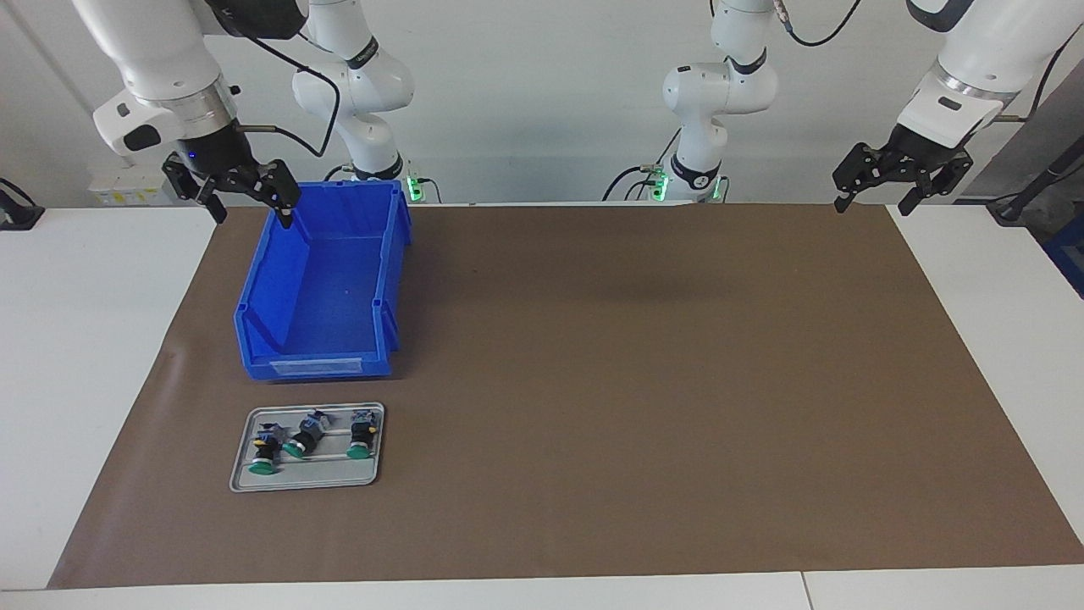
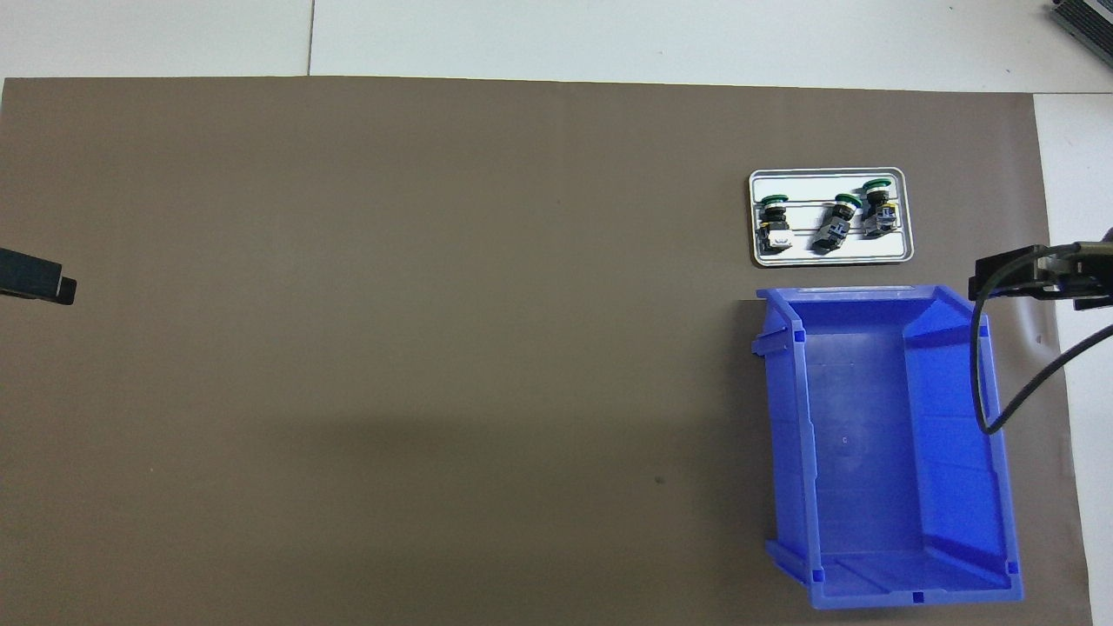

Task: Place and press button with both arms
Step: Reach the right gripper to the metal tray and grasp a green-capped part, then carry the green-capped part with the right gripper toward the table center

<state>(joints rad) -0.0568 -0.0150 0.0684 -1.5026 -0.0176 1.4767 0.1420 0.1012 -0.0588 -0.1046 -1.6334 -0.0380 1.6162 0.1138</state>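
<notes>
Three alike buttons with green caps lie on their sides on a small grey tray [image 1: 305, 485]: one [image 1: 264, 453], a second [image 1: 303, 440] and a third [image 1: 362, 440]. They also show in the overhead view [image 2: 772, 222], [image 2: 835, 224], [image 2: 878, 207] on the tray [image 2: 830, 259]. My right gripper [image 1: 247, 207] is open and empty, raised over the blue bin's end nearest the tray; its tip shows in the overhead view [image 2: 1035, 276]. My left gripper [image 1: 872, 202] is open and empty, raised over the mat's left side; only its tip shows from overhead [image 2: 39, 287].
An empty blue bin [image 1: 315, 366] stands on the brown mat [image 1: 635, 381] between the tray and the right arm's base; it shows from overhead too [image 2: 787, 435]. White table [image 1: 85, 339] borders the mat.
</notes>
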